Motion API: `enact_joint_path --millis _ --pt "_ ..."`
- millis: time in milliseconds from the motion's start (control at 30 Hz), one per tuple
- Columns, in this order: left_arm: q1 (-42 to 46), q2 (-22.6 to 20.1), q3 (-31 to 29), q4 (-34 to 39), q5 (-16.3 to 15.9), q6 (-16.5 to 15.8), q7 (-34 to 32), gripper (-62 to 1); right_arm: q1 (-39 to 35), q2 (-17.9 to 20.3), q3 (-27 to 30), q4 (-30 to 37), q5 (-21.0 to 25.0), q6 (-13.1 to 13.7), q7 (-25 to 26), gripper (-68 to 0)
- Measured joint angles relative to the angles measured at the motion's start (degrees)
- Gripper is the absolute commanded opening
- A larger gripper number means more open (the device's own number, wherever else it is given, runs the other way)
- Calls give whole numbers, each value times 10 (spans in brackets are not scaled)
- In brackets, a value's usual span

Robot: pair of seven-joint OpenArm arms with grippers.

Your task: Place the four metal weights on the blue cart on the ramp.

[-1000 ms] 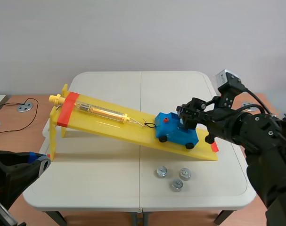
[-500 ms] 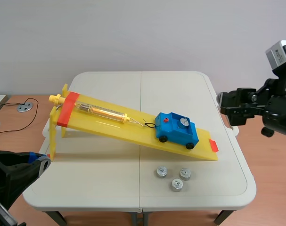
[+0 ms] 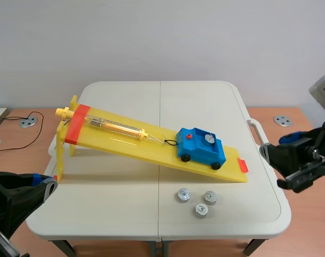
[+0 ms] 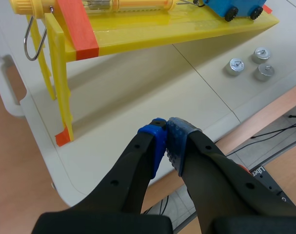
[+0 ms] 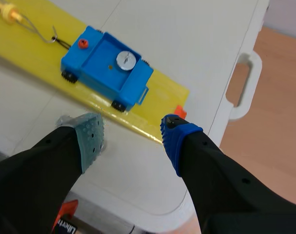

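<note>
One weight (image 3: 208, 139) is aboard the blue cart (image 3: 199, 154). Right fingers (image 5: 89, 139) gape empty, ready for the desk's (image 3: 125, 203) three weights (image 3: 183, 195); left fingers (image 4: 156, 144) closed, empty.

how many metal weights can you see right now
4. One weight sits in the blue cart on the yellow ramp; the other three stand clustered on the table in front of the ramp's low end.

blue cart (image 3: 201, 148): low on yellow ramp (image 3: 125, 140) | weight (image 3: 209, 138): in its tray, seemingly flat | three weights (image 3: 201, 210): clustered off-ramp

Front overview, wrist close-ups, shared ramp (image 3: 130, 145)
</note>
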Motion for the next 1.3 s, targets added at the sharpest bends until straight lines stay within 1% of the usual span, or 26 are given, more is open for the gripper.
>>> enact_joint_path --millis 133,233,333,433,567,700,833,933,1000,1167,1300 --pt "0 0 0 0 0 0 0 -582 -27 10 0 1 -2 9 -5 -392" --pt "0 0 0 0 0 0 0 -582 -31 16 -16 0 -20 11 -5 -384" --pt "0 0 0 0 0 0 0 -582 -27 17 -47 -1 -42 12 -3 -384" --pt "0 0 0 0 0 0 0 -582 -16 17 -92 -13 -72 12 3 -384" --pt "0 0 0 0 0 0 0 -582 10 17 -149 -50 -109 11 19 -384" --pt "0 0 0 0 0 0 0 -582 38 13 -181 -94 -133 11 29 -384" --pt "0 0 0 0 0 0 0 -582 67 -1 -205 -135 -156 10 39 -384" --pt "0 0 0 0 0 0 0 -582 85 -13 -225 -165 -176 5 47 -384" --pt "0 0 0 0 0 0 0 -582 95 -20 -240 -183 -186 -3 50 -384" --pt "0 0 0 0 0 0 0 -582 108 -33 -263 -219 -212 -17 66 -384" --pt "0 0 0 0 0 0 0 -582 110 -40 -269 -239 -226 -20 80 -385"
